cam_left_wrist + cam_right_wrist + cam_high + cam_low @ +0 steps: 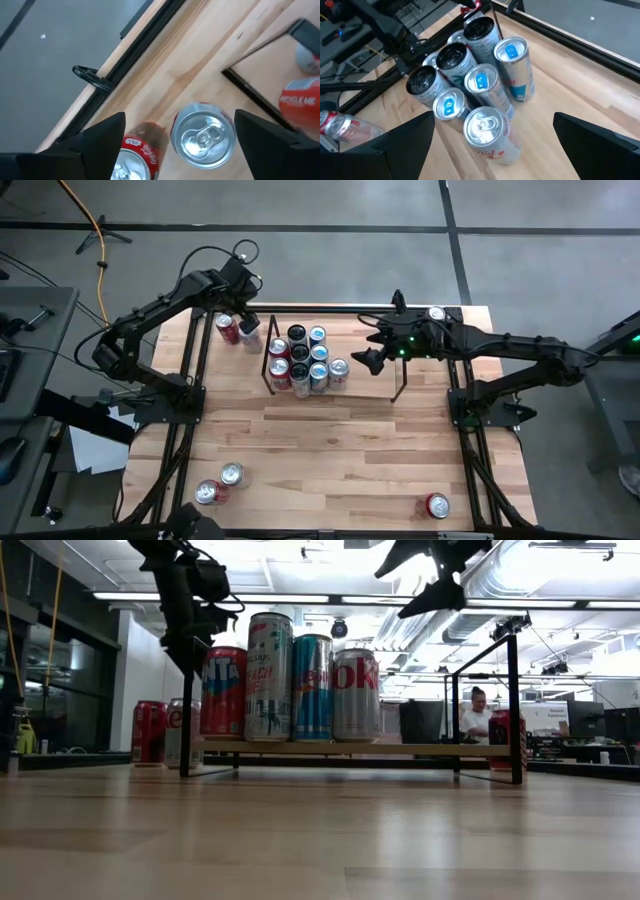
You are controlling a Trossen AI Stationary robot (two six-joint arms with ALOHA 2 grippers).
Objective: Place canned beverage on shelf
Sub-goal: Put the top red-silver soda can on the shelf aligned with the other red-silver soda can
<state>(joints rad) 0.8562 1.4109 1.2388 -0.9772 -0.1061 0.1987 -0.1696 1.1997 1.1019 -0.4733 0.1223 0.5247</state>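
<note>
Two dark robot arms reach over a wooden table (330, 450). The shelf (420, 315), a black rod rack, stands at the table's far side with a cluster of cans (305, 360) on its left end. The right gripper (372, 362) hovers beside that cluster, jaws wide open. The left gripper (245, 322), jaws open, hangs over two cans (238, 332) standing on the table just left of the shelf.

Silver can on the shelf, rightmost of the front row (357, 695): red letters "oke" — the rest is cut off by the neighbouring can.
Red can beside the left gripper (135, 152): white Coca-Cola script, partly readable.
Red can at the frame's edge (302, 101): white lettering — blurred, not readable.
</note>
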